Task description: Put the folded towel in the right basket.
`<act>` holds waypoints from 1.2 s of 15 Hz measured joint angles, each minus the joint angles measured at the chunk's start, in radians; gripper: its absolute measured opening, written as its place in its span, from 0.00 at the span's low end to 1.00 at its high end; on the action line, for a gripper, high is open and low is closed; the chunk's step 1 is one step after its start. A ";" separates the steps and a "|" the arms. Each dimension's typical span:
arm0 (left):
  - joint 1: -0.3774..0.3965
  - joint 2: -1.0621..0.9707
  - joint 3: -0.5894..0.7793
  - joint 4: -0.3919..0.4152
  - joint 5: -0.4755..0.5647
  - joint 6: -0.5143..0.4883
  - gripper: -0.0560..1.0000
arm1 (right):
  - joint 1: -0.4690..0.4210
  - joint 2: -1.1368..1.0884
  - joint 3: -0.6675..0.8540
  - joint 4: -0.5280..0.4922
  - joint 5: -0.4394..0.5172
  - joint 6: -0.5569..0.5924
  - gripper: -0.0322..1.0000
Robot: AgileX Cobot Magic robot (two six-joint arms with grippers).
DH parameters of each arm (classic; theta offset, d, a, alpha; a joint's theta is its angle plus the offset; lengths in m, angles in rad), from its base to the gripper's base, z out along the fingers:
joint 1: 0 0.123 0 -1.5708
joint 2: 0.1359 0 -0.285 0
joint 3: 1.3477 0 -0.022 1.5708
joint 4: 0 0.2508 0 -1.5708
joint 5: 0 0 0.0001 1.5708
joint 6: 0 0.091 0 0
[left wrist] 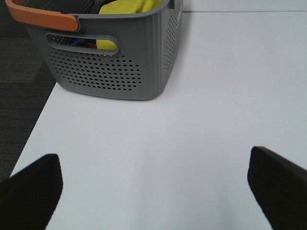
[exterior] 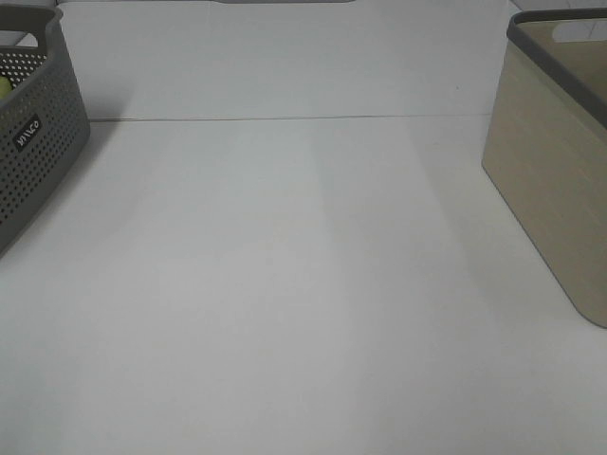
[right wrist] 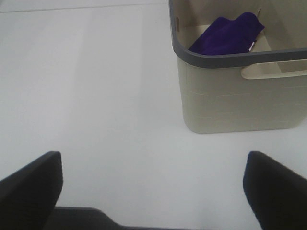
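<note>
The right basket (exterior: 555, 161) is beige with a grey rim and stands at the table's right edge. In the right wrist view (right wrist: 230, 96) a folded purple towel (right wrist: 225, 36) lies inside it. The left basket (exterior: 33, 142) is grey and perforated; the left wrist view (left wrist: 115, 62) shows yellow cloth (left wrist: 127, 5) in it. My left gripper (left wrist: 156, 191) is open and empty over the bare table, short of the grey basket. My right gripper (right wrist: 153, 189) is open and empty, short of the beige basket. Neither gripper shows in the exterior high view.
The white table (exterior: 303, 284) spans the space between the two baskets. An orange handle (left wrist: 41, 17) lies across the grey basket's rim. Dark floor (left wrist: 19, 72) lies beyond the table's edge beside the grey basket.
</note>
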 joint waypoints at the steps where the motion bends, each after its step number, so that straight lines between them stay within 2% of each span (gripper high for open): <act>1: 0.000 0.000 0.000 0.000 0.000 0.000 0.99 | 0.000 -0.055 0.034 0.000 -0.023 -0.001 0.92; 3: 0.000 0.000 0.000 0.000 0.000 0.000 0.99 | 0.000 -0.152 0.090 0.000 -0.055 -0.009 0.92; 7: 0.000 0.000 0.000 0.000 0.000 0.000 0.99 | 0.000 -0.169 0.232 -0.007 -0.118 -0.019 0.92; 18: 0.000 0.000 0.000 0.000 0.000 0.000 0.99 | 0.000 -0.169 0.245 -0.004 -0.134 -0.044 0.92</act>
